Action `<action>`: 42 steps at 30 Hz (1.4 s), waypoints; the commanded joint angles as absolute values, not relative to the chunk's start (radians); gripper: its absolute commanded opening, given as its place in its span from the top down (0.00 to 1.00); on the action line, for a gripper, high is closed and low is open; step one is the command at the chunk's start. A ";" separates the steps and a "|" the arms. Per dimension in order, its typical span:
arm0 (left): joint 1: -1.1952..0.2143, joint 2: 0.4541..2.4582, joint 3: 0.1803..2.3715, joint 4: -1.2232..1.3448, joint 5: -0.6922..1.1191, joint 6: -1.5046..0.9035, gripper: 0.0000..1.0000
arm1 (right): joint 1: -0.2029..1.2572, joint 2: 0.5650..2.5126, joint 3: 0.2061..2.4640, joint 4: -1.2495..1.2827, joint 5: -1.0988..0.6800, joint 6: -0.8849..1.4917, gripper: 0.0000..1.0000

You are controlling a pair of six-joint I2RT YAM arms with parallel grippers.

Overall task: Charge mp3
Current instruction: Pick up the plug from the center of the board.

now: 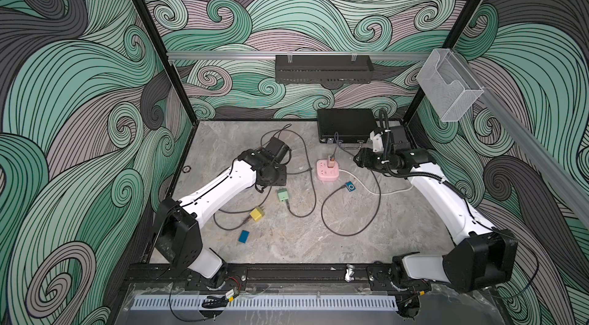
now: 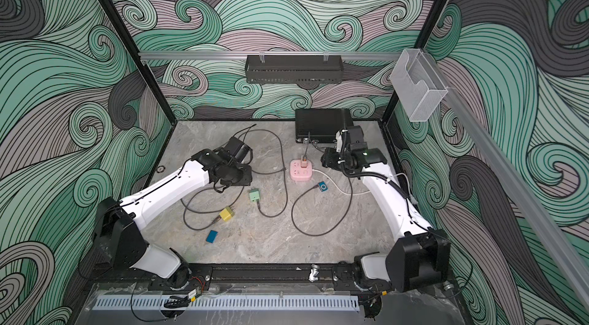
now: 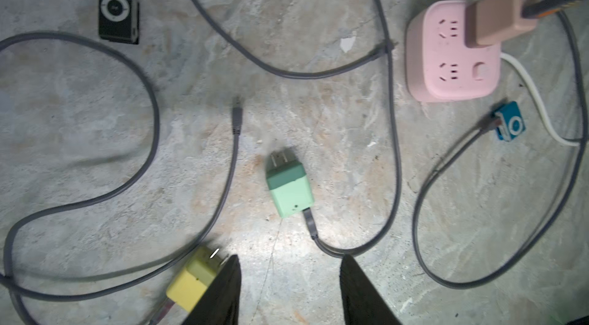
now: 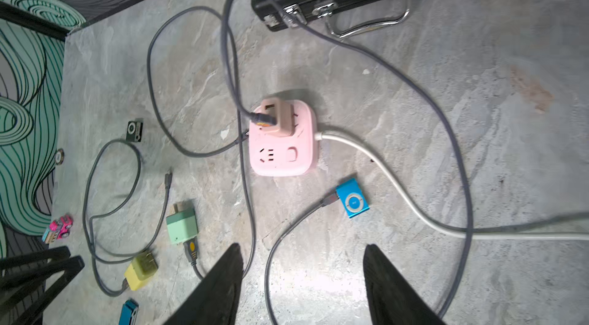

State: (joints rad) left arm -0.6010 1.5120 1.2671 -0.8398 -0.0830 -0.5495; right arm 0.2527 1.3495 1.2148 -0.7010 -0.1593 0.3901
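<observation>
A small blue mp3 player [image 1: 350,186] [image 2: 322,187] [image 3: 510,122] [image 4: 353,202] lies on the stone table beside the pink power strip [image 1: 327,175] [image 4: 287,157]. A grey cable is plugged into its end. That cable loops round to a tan adapter [image 1: 331,160] [image 3: 500,14] [image 4: 277,116] seated in the strip. My left gripper [image 1: 272,178] [image 3: 290,259] hangs open above the table to the left of the strip, holding nothing. My right gripper [image 1: 361,159] [image 4: 302,246] is open and empty too, just right of the strip and high over the player.
A green charger [image 1: 282,195] [image 3: 290,186] and a yellow charger [image 1: 257,214] [image 3: 191,282] lie with loose grey cables. A black mp3 player [image 3: 118,15] [image 4: 134,130] lies further left. A black case [image 1: 345,124] stands at the back, and a blue clip-like item [image 1: 243,236] lies near the front.
</observation>
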 commanded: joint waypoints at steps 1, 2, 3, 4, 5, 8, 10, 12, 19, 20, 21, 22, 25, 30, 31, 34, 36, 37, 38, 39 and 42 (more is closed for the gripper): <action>-0.572 1.524 1.262 -0.836 -0.087 -0.579 0.51 | 0.346 1.348 1.195 -0.721 -0.110 0.438 0.40; -0.566 1.550 1.272 -0.872 -0.068 -0.584 0.51 | 0.378 1.351 1.193 -0.718 -0.092 0.449 0.40; -0.562 1.579 1.282 -0.906 -0.050 -0.601 0.51 | 0.408 1.357 1.191 -0.712 -0.075 0.458 0.40; -0.563 1.602 1.278 -0.910 -0.033 -0.610 0.51 | 0.435 1.362 1.188 -0.705 -0.064 0.464 0.40; -0.564 1.623 1.264 -0.891 -0.005 -0.618 0.51 | 0.461 1.370 1.186 -0.692 -0.055 0.466 0.40; -0.570 1.654 1.227 -0.794 0.051 -0.655 0.50 | 0.519 1.408 1.200 -0.680 -0.032 0.472 0.40; -0.572 1.677 1.241 -0.771 0.050 -0.681 0.49 | 0.546 1.428 1.215 -0.684 -0.021 0.467 0.40; -0.575 1.715 1.271 -0.776 0.044 -0.709 0.48 | 0.566 1.444 1.222 -0.683 -0.010 0.466 0.40; -0.609 1.844 1.343 -0.785 0.030 -0.730 0.45 | 0.597 1.459 1.207 -0.673 -0.009 0.462 0.40; -0.609 1.855 1.347 -0.788 0.019 -0.733 0.45 | 0.598 1.457 1.204 -0.672 -0.010 0.463 0.40; -0.609 1.866 1.352 -0.795 0.003 -0.740 0.44 | 0.602 1.452 1.200 -0.670 -0.008 0.463 0.40; -0.609 1.873 1.357 -0.807 -0.012 -0.742 0.44 | 0.603 1.445 1.195 -0.668 -0.008 0.463 0.40; -0.608 1.900 1.378 -0.857 -0.060 -0.751 0.43 | 0.609 1.424 1.175 -0.657 -0.007 0.464 0.40; -0.607 1.928 1.384 -0.869 -0.064 -0.755 0.42 | 0.628 1.395 1.156 -0.653 -0.004 0.470 0.39; -0.607 1.939 1.386 -0.870 -0.066 -0.757 0.42 | 0.633 1.392 1.152 -0.650 -0.003 0.471 0.39; -0.606 1.970 1.380 -0.862 -0.057 -0.767 0.42 | 0.652 1.379 1.139 -0.643 0.006 0.480 0.39; -0.606 1.969 1.361 -0.831 -0.040 -0.777 0.43 | 0.664 1.365 1.129 -0.638 0.009 0.490 0.39; -0.606 1.967 1.351 -0.822 -0.036 -0.781 0.43 | 0.670 1.356 1.123 -0.636 0.009 0.496 0.39; -0.606 1.963 1.344 -0.814 -0.033 -0.785 0.45 | 0.674 1.348 1.117 -0.635 0.008 0.504 0.39; -0.606 1.958 1.339 -0.812 -0.034 -0.788 0.47 | 0.676 1.341 1.112 -0.634 0.008 0.511 0.39; -0.606 1.947 1.324 -0.807 -0.055 -0.797 0.60 | 0.688 1.309 1.094 -0.632 0.004 0.534 0.39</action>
